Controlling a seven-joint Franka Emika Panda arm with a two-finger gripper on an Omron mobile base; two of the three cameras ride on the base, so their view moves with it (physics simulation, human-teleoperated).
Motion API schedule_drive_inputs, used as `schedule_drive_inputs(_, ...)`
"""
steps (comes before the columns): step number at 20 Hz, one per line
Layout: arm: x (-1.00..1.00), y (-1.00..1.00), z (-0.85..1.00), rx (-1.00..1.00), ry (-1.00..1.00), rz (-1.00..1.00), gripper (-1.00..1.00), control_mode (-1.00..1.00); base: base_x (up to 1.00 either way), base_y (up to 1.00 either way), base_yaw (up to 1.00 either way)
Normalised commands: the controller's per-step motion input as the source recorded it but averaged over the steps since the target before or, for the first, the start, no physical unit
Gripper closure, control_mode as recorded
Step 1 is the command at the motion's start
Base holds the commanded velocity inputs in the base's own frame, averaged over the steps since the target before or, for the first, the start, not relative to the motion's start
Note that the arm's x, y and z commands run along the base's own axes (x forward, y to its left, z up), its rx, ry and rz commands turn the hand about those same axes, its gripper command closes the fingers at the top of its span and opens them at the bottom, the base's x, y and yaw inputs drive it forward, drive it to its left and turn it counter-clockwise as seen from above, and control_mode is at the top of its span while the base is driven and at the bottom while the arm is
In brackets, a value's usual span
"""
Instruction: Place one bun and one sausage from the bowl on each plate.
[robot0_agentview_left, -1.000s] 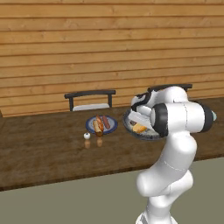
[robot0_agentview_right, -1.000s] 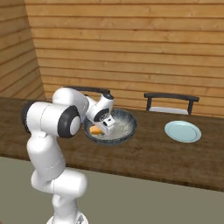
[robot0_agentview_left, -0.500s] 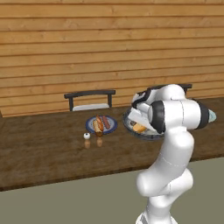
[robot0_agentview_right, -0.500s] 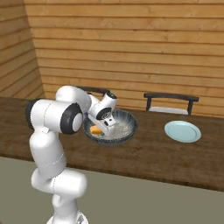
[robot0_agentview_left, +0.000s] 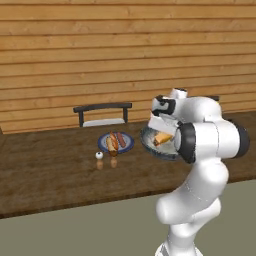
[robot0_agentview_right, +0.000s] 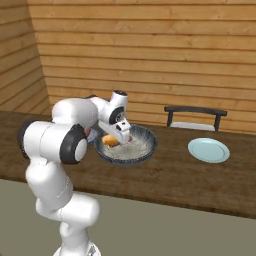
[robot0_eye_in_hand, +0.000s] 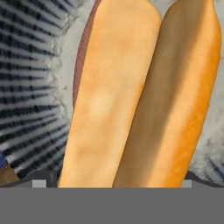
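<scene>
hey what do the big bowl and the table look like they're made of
The bowl looks like glazed ceramic: a dark streaked rim and a pale speckled inside, though a rendered surface leaves that uncertain. The table looks like dark brown wood with a matte finish, going by its grain-like streaks.

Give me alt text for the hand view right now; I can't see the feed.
A split golden bun seen very close, held between the gripper's fingers over the bowl, whose pale speckled floor and dark streaked wall show to the left. A reddish-brown sausage edge peeks out along the bun's left side.
</scene>
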Motion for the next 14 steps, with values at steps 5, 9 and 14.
schedule_drive_inputs(5, -0.92, 0.02, 0.72, -0.18, -0.10, 0.05, 1.00, -1.00, 0.00, 0.00, 0.00)
schedule_drive_inputs(9, -1.00, 0.31, 0.45, -0.27, -0.20, 0.18, 1.00, -1.00, 0.00, 0.00, 0.00)
schedule_drive_inputs(14, -0.81, 0.19, 0.23, -0.09, -0.14, 0.19, 1.00, -1.00, 0.00, 0.00, 0.00)
